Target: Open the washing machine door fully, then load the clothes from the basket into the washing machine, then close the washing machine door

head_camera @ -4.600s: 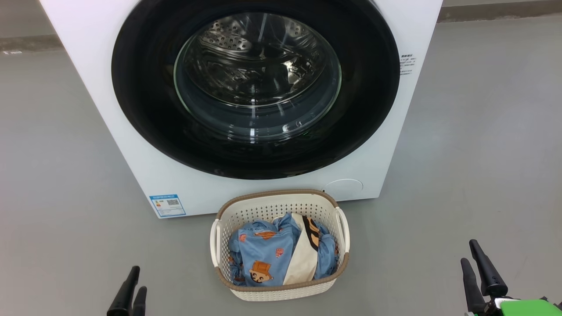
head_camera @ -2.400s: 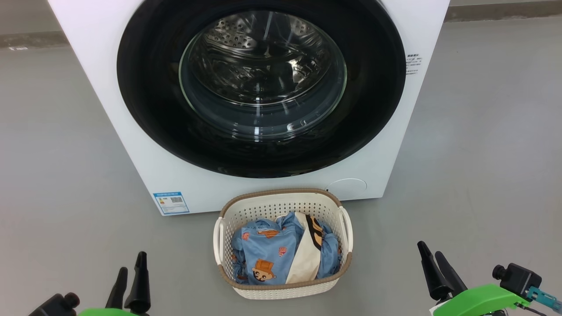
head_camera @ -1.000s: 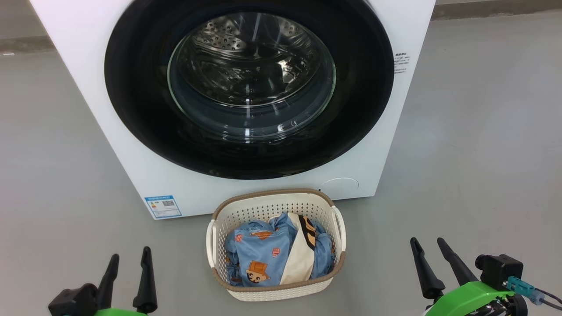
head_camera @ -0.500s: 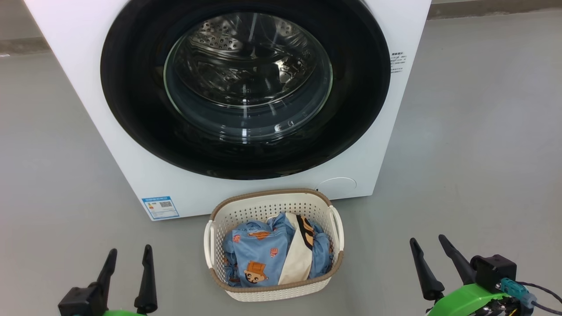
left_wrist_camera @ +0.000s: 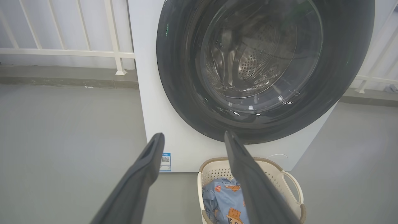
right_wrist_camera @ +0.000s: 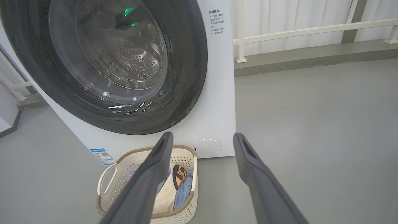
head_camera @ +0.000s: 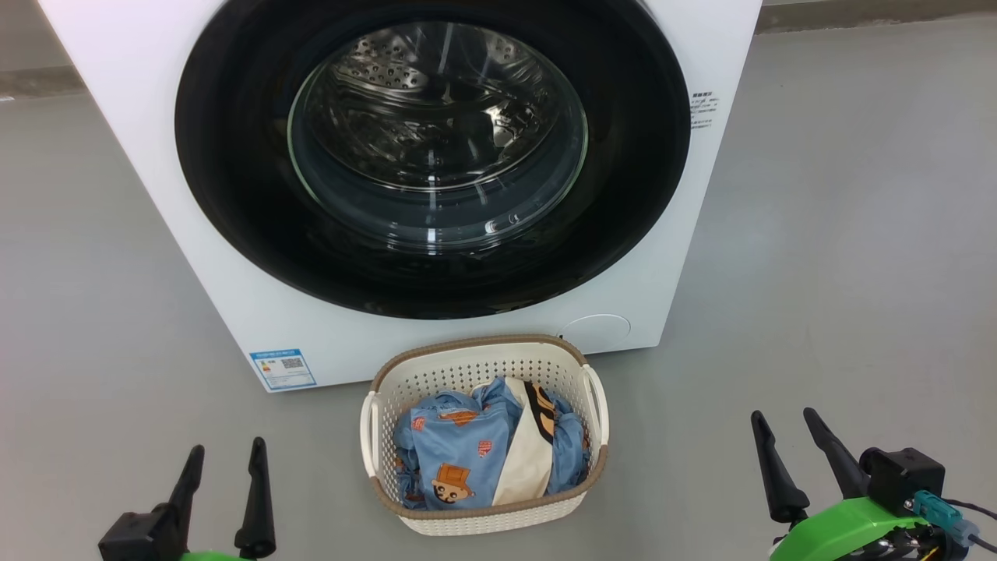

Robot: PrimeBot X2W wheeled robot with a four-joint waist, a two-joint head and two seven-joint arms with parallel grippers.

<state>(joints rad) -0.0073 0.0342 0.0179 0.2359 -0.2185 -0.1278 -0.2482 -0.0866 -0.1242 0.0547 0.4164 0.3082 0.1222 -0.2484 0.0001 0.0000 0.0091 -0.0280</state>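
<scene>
Standing on a smooth grey floor (head_camera: 857, 273), one white washing machine (head_camera: 234, 312) is the reference for every position below. Behind it, a white railing (left_wrist_camera: 62, 51) runs above a low grey kerb (left_wrist_camera: 62, 81).

One washing machine door (head_camera: 234, 195) lies closed against the machine front. It is a glossy black ring around a clear glass window, and the perforated steel drum (head_camera: 405, 70) shows through the glass.

One basket (head_camera: 483, 344), cream-white with a brown rim and two side handles, stands on the floor close in front of the machine, below the door. Whether it touches the front panel cannot be determined. The clothes (head_camera: 456, 448) lie inside it: light blue fabric with orange-brown cartoon figures, plus one cream-white piece (head_camera: 530, 460) with a black stripe.

Two tools hang above the floor, forward of the machine. The left tool (head_camera: 226, 448) is off its left front corner and the right tool (head_camera: 783, 415) is beyond its right front corner. Each has its fingers spread apart and holds nothing.

Markings:
- One blue label sticker (head_camera: 283, 368) sits at the lower left of the machine front. It bears a QR code, and its text is too small to read.
- One block of printed lines (head_camera: 701, 109) sits at the right edge of the front. It is not legible.
- One round cap (head_camera: 596, 331) sits at the lower right of the front.
</scene>
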